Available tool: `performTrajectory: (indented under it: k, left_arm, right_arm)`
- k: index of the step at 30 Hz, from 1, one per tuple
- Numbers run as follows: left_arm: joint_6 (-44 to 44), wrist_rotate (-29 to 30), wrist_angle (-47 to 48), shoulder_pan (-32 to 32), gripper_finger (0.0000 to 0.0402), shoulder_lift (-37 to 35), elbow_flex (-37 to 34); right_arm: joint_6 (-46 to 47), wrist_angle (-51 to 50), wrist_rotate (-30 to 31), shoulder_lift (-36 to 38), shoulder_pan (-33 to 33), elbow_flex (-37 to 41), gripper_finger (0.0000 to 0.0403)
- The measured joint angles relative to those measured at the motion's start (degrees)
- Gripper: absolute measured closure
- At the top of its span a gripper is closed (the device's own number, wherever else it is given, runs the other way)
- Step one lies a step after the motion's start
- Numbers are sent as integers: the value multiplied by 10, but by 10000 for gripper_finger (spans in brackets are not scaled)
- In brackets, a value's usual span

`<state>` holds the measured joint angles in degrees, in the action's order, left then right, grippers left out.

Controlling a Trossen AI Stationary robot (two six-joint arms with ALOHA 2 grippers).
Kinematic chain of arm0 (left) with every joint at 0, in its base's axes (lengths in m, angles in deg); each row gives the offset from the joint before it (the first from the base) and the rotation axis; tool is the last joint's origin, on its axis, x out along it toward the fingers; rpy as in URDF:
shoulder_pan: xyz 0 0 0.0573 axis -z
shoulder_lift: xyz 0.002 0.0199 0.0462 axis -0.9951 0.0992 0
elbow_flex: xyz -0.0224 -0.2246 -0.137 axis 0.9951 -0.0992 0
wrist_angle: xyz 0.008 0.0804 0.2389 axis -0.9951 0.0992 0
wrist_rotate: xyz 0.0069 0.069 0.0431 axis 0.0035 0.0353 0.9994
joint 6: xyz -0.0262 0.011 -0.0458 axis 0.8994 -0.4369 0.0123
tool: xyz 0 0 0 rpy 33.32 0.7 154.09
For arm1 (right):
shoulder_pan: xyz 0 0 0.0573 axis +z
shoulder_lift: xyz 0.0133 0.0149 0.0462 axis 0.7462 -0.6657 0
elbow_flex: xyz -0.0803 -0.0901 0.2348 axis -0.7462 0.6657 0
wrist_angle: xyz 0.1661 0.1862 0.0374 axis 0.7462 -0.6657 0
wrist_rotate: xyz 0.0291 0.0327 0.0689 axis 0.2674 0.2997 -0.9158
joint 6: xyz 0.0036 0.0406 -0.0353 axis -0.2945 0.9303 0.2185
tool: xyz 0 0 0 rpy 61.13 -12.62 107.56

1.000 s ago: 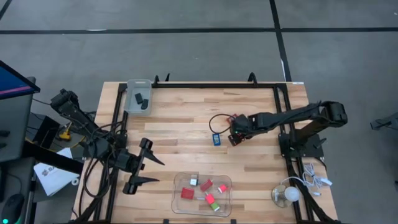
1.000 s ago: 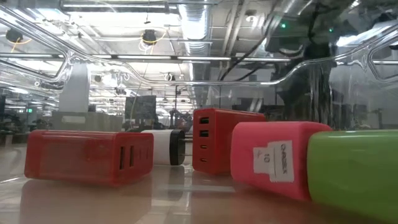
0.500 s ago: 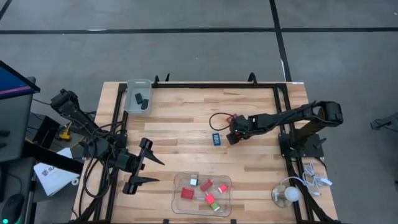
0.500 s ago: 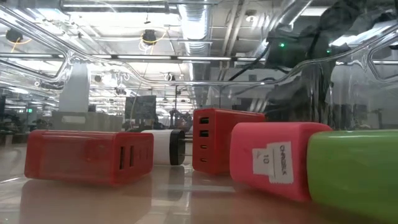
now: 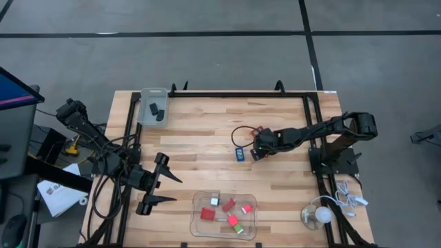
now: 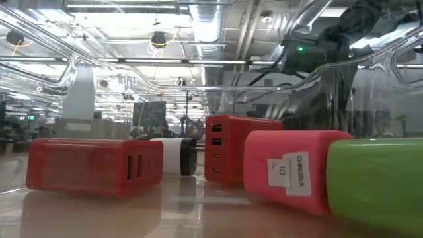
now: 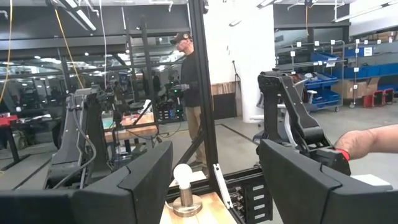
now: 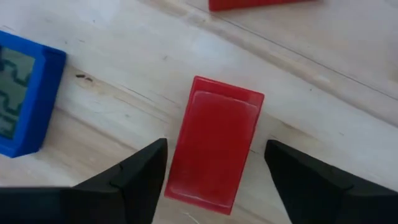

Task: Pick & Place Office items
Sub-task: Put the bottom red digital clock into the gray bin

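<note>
The right gripper [image 5: 253,149] is low over the middle of the light wooden table [image 5: 200,131], and its two dark fingers [image 8: 134,180] stand open, one on each side of a small red rectangular block [image 8: 214,144] that lies flat on the wood; the fingers are not touching the block; a flat blue piece with a pale middle [image 5: 240,153] lies just beside that block, on the side away from the right arm's base; a thin black loop of cable [image 5: 240,131] lies near the gripper.

The left gripper [image 5: 165,187] hangs by the left edge of the table, well apart from the red block, with its fingers [image 7: 140,180] spread wide and nothing between them.

A clear plastic tray [image 5: 224,214] sits at the front edge of the table and holds several red blocks [image 5: 207,214], a white bit and a green bit; a small grey bin [image 5: 153,107] at the back left corner of the table holds two flat black rectangles [image 5: 154,108]; a white round bulb [image 5: 322,215] with a white cable sits at the front right corner of the table.
</note>
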<state>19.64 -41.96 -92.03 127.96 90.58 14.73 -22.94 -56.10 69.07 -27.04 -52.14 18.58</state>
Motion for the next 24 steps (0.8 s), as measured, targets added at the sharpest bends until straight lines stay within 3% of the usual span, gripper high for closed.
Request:
performTrajectory:
  k: [10,21,24]
  left_arm:
    - [0,0,-1,0,166,0,0]
    - [-3,0,35,0,166,0,0]
    - [-51,0,75,0,166,0,0]
  right_arm:
    - [19,-18,46,-16,36,-2,258]
    - [-30,-35,47,29,43,5,255]
    - [-34,-34,45,63,61,5,249]
